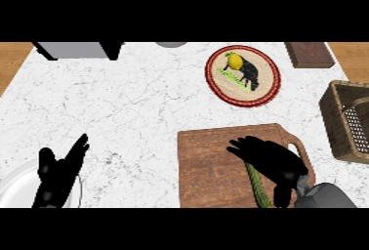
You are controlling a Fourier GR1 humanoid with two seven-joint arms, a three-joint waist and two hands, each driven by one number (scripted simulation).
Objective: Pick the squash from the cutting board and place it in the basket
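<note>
The white marbled counter (pixel 137 107) carries everything the task needs, and the layout explains the robot's posture. The wooden cutting board (pixel 216 166) lies at the lower right, directly in front of the right arm, so that arm is the natural one to do the picking. The wicker basket (pixel 346 122) stands at the right edge, just beyond the board's handle and only partly in view; its nearness suggests a short sideways carry once the squash is lifted. A round woven mat with a toucan pattern (pixel 243 75) lies farther back and plays no part, nor does the white plate (pixel 14 188) at the lower left corner.

The right hand (pixel 270 158) is over the board with its fingers held out nearly straight above the squash (pixel 258 188), a slim green vegetable lying lengthways near the board's front edge. The fingers appear to be still open above the squash's upper part, though the hand hides any contact, so the lack of a grasp is a judgement rather than a certainty. The squash looks as if it lies on the board, not lifted. The left hand (pixel 61 171) rests open over the plate, fingers straight, clear of the work
</note>
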